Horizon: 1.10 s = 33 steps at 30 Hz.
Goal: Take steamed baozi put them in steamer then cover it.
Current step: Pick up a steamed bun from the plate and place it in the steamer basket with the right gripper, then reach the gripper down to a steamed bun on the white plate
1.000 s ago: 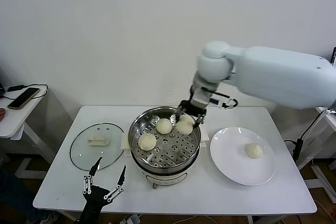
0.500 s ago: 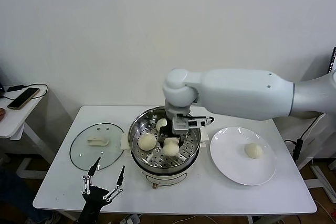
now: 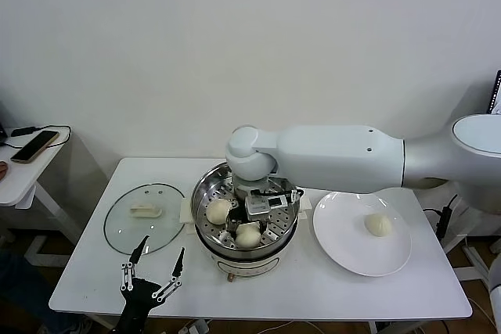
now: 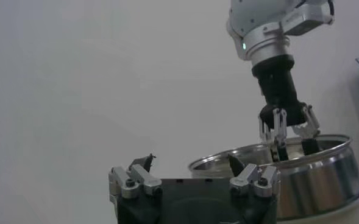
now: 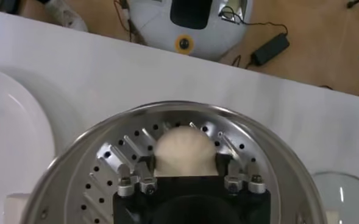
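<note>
The steamer stands mid-table, its steel wall also in the left wrist view. My right gripper reaches down into it, open, fingers either side of a baozi that rests on the perforated tray. A second baozi lies at the tray's left side; the arm hides the tray's far part. Another baozi sits on the white plate. The cover, a glass lid with a cream handle, lies flat to the steamer's left. My left gripper waits open near the table's front edge, empty.
A side table at the far left carries a phone and a cable. The right arm's big white forearm stretches over the table's right half, above the plate's far side. A wall runs behind the table.
The right arm has swung from the steamer's far right rim down to its front middle, carrying the baozi onto the tray. Its fingers have spread apart. The left arm has not moved.
</note>
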Each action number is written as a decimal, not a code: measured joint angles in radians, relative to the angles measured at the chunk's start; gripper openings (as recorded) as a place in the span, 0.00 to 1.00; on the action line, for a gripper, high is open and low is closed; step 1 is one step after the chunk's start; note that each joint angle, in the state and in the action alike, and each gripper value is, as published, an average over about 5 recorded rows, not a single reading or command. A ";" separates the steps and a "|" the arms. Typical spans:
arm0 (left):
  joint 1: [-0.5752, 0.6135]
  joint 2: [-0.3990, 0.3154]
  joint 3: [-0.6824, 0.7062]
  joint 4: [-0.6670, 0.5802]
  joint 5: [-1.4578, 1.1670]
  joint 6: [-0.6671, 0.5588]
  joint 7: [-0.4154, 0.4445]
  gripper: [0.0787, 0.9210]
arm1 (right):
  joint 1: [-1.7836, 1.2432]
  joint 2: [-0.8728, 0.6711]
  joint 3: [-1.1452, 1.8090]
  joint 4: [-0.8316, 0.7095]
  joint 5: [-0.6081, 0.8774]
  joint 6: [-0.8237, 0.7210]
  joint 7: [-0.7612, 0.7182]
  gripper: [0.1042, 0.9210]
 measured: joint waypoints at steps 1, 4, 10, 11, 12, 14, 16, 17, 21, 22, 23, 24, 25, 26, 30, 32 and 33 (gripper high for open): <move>-0.001 0.000 0.000 0.001 0.000 0.000 0.000 0.88 | -0.002 0.002 0.000 -0.002 -0.002 0.001 0.001 0.80; -0.003 -0.001 0.000 0.002 -0.002 -0.001 0.000 0.88 | -0.008 0.005 0.000 -0.006 -0.008 0.003 0.003 0.86; -0.003 -0.001 -0.002 0.004 -0.003 -0.001 0.000 0.88 | -0.007 -0.002 0.016 0.001 -0.009 0.002 0.001 0.88; -0.003 -0.001 -0.002 0.003 -0.003 0.000 0.000 0.88 | -0.004 -0.005 0.021 0.003 -0.007 0.000 -0.002 0.88; -0.003 -0.001 -0.003 0.002 -0.003 0.000 0.000 0.88 | -0.001 -0.010 0.027 0.004 -0.005 -0.003 -0.005 0.88; -0.002 -0.001 -0.004 -0.001 -0.003 0.001 -0.001 0.88 | 0.007 -0.023 0.044 0.004 0.004 -0.012 -0.014 0.88; -0.001 -0.001 -0.004 -0.003 -0.003 0.003 -0.001 0.88 | 0.018 -0.043 0.065 0.001 0.020 -0.027 -0.026 0.88; -0.001 -0.001 -0.004 -0.004 -0.003 0.004 0.000 0.88 | 0.024 -0.056 0.077 -0.003 0.030 -0.038 -0.034 0.88; 0.001 -0.001 -0.004 -0.008 -0.003 0.006 0.000 0.88 | 0.049 -0.125 0.125 -0.025 0.089 -0.106 -0.063 0.88; 0.001 -0.001 -0.004 -0.009 -0.003 0.006 0.000 0.88 | 0.053 -0.146 0.135 -0.033 0.107 -0.131 -0.070 0.88; 0.001 -0.001 -0.004 -0.010 -0.003 0.007 0.000 0.88 | 0.057 -0.169 0.143 -0.042 0.125 -0.159 -0.076 0.88; 0.000 0.000 -0.003 -0.011 -0.002 0.007 0.000 0.88 | 0.059 -0.193 0.149 -0.053 0.144 -0.189 -0.081 0.88; -0.001 0.000 -0.002 -0.011 -0.002 0.007 0.000 0.88 | 0.061 -0.218 0.155 -0.065 0.161 -0.219 -0.086 0.88; -0.002 0.001 -0.001 -0.012 -0.002 0.008 0.000 0.88 | 0.062 -0.243 0.160 -0.079 0.178 -0.251 -0.090 0.88; -0.005 0.002 0.003 -0.014 -0.001 0.008 0.000 0.88 | 0.052 -0.343 0.174 -0.151 0.230 -0.366 -0.101 0.88; -0.006 0.002 0.004 -0.016 0.000 0.008 0.001 0.88 | 0.039 -0.389 0.180 -0.193 0.246 -0.413 -0.103 0.88; -0.007 0.002 0.005 -0.016 0.000 0.008 0.001 0.88 | 0.031 -0.411 0.184 -0.216 0.253 -0.434 -0.104 0.88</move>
